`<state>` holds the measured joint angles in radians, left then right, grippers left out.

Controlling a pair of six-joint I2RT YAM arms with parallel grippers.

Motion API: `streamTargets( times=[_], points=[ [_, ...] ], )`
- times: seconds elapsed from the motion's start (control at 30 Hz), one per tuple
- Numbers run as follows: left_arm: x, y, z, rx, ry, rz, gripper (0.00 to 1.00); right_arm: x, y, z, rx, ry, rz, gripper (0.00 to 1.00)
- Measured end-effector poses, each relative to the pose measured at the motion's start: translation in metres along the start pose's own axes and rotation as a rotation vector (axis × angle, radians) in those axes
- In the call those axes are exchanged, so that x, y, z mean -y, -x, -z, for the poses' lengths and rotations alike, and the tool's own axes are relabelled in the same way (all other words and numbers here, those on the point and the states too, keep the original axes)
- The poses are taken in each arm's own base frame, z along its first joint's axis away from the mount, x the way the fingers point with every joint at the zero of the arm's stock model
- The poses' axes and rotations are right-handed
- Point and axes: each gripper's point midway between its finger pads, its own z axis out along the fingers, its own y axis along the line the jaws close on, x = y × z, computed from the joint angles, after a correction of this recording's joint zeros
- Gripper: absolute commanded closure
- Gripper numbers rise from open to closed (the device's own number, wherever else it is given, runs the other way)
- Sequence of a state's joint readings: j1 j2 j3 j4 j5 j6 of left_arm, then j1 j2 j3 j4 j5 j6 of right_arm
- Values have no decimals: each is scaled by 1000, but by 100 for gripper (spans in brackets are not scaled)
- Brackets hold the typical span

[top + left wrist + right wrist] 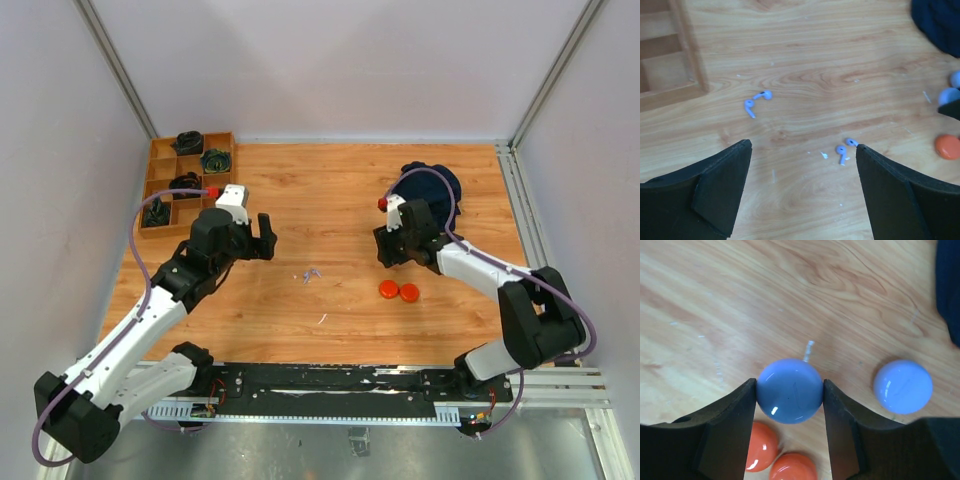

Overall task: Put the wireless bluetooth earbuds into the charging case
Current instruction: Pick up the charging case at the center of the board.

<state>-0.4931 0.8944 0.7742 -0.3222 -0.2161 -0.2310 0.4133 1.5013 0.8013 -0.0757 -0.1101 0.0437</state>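
At the far left corner of the wooden table (300, 200), a compartmented wooden tray (163, 170) is seen, with dark coiled items lying in several of its compartments. Just right of it the left gripper (802, 147) is held over bare wood, its two black fingers spread wide with nothing between the pads.

The wireless bluetooth earbuds, tiny pale-lilac plastic pieces with short stems, are scattered on the table in two loose pairs. One pair (749, 105) lies ahead of the left gripper, between it and the tray. The other pair (841, 150) lies level with the fingertips, just beside one of them. None is held.

Further right, two round orange-red pucks (398, 291) are set touching each other on the wood. Just beyond them the right gripper (790, 385) is closed on a glossy round lilac puck (790, 402), both fingers pressed against its sides. Whether that puck is lifted cannot be told. A second lilac disc (903, 386) lies near it, apart, and a dark blue bundle (430, 183) is seen behind.
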Motion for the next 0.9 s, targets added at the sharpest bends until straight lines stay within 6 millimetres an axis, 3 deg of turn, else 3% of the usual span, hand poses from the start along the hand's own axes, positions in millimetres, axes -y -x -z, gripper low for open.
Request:
streamTargets(
  times=[0.4, 0.9],
  points=[
    [55, -23, 4, -137, -283, 105, 10, -81, 54, 56, 256, 181, 389, 54],
    [117, -47, 19, -350, -630, 194, 18, -159, 56, 101, 467, 342, 842, 54]
  ],
)
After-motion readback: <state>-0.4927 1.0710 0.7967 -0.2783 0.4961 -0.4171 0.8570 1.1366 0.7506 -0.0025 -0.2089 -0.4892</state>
